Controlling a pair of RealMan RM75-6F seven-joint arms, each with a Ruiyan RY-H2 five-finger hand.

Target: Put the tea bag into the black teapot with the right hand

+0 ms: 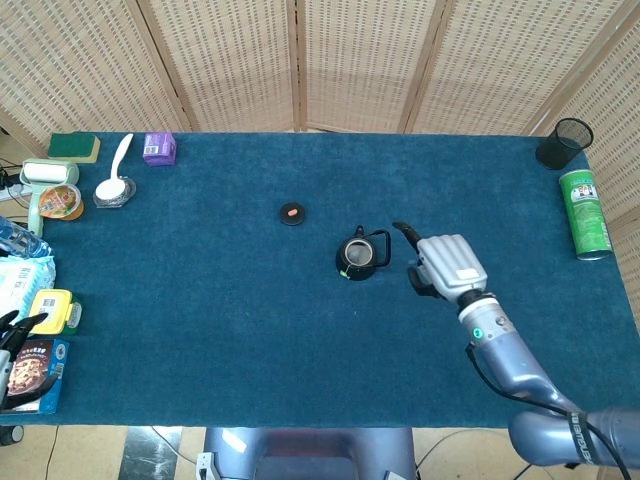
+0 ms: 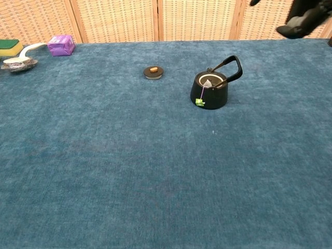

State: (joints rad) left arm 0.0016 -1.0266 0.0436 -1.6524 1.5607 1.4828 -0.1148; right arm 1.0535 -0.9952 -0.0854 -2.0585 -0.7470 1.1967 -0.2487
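Note:
The black teapot (image 1: 356, 256) (image 2: 210, 90) stands mid-table with its handle tilted to the right. The tea bag (image 2: 207, 83) lies inside its open mouth, and its string hangs over the rim with the green tag (image 2: 199, 102) against the pot's side. My right hand (image 1: 447, 265) (image 2: 302, 19) hovers to the right of the pot, raised and apart from it, fingers spread and holding nothing. The left hand is visible only at the left edge of the head view.
The teapot lid (image 1: 291, 214) (image 2: 153, 72) lies left of the pot. A purple box (image 1: 159, 148), a spoon on a dish (image 1: 113, 186), a sponge (image 1: 74, 146) and snack packets (image 1: 48, 310) line the left side. A black mesh cup (image 1: 564, 143) and a green can (image 1: 585, 213) sit at the far right.

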